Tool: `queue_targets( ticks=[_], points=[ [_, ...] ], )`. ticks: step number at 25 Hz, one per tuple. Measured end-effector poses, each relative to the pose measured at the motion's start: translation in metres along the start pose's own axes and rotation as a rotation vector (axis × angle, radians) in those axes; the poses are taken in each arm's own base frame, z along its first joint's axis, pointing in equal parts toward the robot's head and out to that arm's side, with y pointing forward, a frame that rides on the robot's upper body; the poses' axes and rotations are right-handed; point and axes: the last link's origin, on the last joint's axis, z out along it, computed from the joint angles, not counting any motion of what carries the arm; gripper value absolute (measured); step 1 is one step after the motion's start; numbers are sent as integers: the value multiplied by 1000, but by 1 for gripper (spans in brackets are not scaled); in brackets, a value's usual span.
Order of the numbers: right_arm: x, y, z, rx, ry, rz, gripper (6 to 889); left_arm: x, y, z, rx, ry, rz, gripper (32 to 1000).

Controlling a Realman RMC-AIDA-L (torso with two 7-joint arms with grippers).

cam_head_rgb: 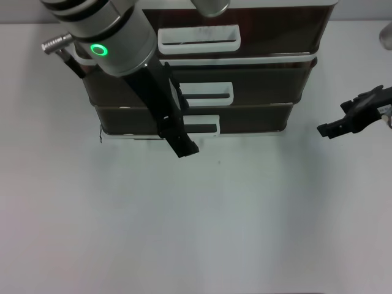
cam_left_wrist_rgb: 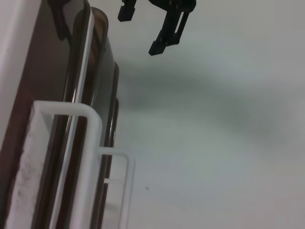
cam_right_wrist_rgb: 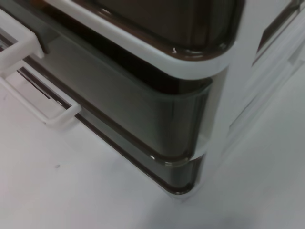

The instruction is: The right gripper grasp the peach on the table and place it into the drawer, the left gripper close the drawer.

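Left tool, its fingers apart, hangs before the stacked drawers while your right tool, fingers apart and empty, waits out over the white bench; with no peach in sight and the drawer looking shut, the job seems done.

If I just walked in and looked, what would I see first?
First, the big left gripper with its glowing green ring, reaching down in front of the dark brown stack of drawers, close to the lowest white handle. The widest-handled drawer sits at the top of the stack. The slim right gripper hovers over the white table off to the right; no peach shows anywhere.
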Motion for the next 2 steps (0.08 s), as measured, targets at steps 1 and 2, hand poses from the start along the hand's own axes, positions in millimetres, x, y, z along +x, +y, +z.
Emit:
queue_targets(
  ticks=[1,2],
  points=[
    [0,0,0,0,0,0,826,0,0,0,1,-1,-1,884],
    [0,0,0,0,0,-1,826,0,0,0,1,-1,-1,884]
  ],
)
